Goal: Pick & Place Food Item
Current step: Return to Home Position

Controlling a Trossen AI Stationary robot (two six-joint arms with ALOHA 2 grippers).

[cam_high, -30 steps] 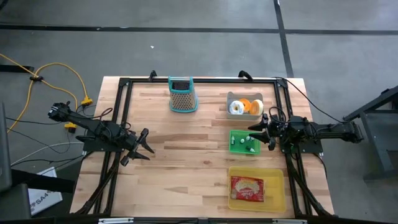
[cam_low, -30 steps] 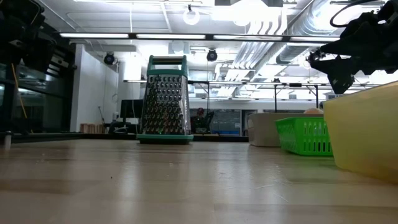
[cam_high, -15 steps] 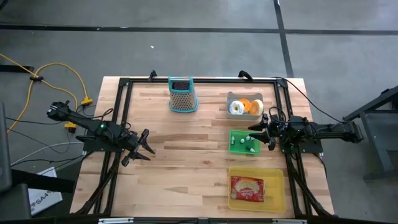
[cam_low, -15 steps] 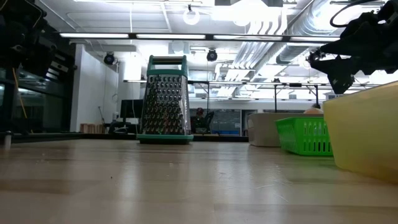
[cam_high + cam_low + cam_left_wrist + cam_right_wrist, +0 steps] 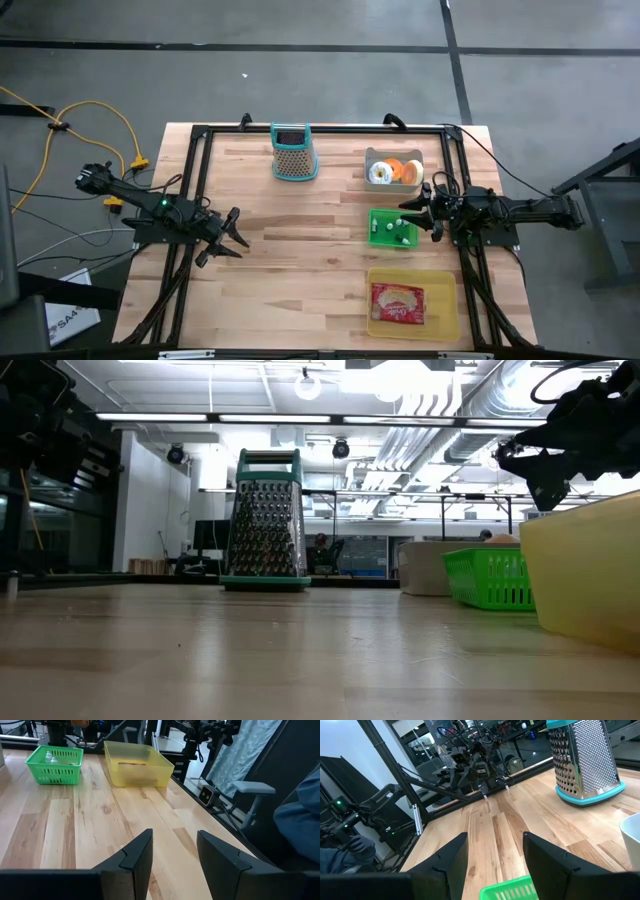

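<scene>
White and orange ring donuts (image 5: 383,173) sit in the grey rectangular bin (image 5: 394,151); left hand (image 5: 237,229) and right hand (image 5: 408,214) hang released, empty; only homing remains, I judge

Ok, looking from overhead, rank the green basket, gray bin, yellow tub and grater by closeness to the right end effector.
1. Green basket, just beside the right end effector.
2. Gray bin, toward the picture's top.
3. Yellow tub, toward the picture's bottom.
4. Grater, top middle.
</scene>
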